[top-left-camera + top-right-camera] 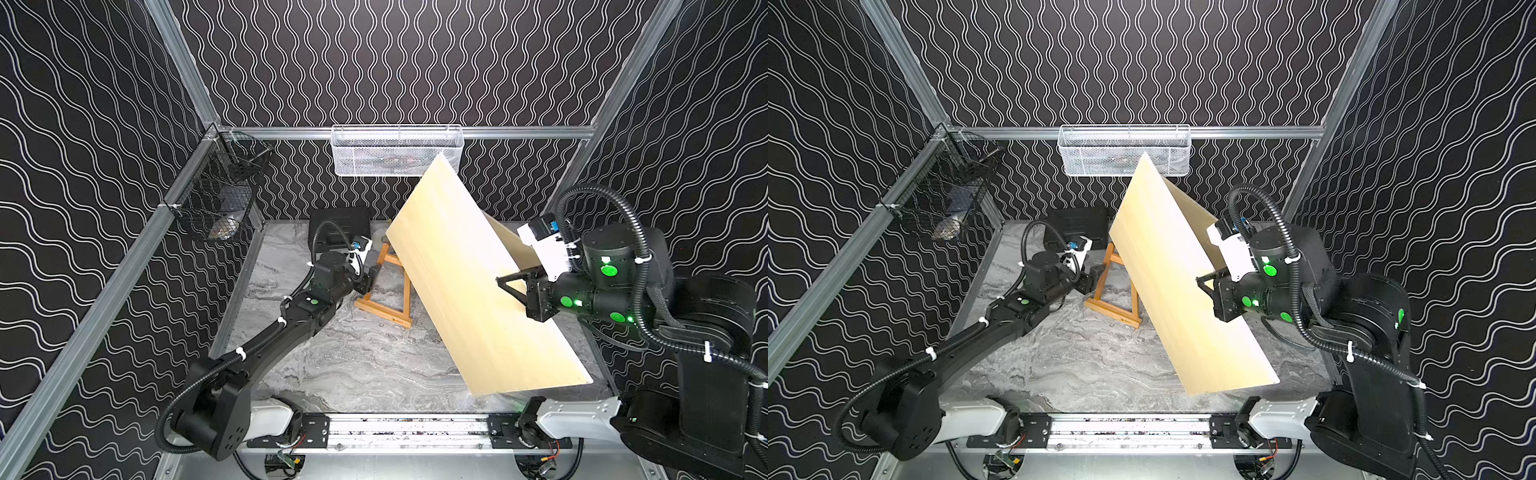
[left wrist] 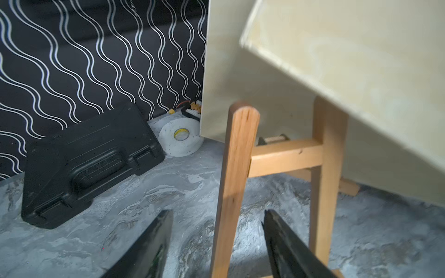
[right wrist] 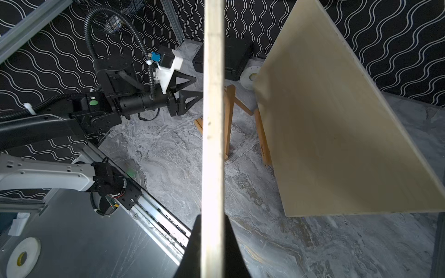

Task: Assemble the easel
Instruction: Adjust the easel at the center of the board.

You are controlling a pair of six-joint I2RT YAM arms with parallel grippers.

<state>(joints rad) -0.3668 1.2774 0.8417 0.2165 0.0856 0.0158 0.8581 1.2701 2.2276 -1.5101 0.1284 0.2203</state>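
The small wooden easel stands on the marble table left of centre. My left gripper is open, its jaws on either side of one easel leg with a gap on both sides. A large pale board hangs tilted over the table's right half, above the easel. On this board's right edge my right gripper is shut; the right wrist view shows the board edge-on. A second pale board stands behind it, by the easel.
A black case and a white tape roll lie at the back wall. A white mesh basket hangs on the back rail, a black wire basket on the left rail. The arms' metal rail runs along the front.
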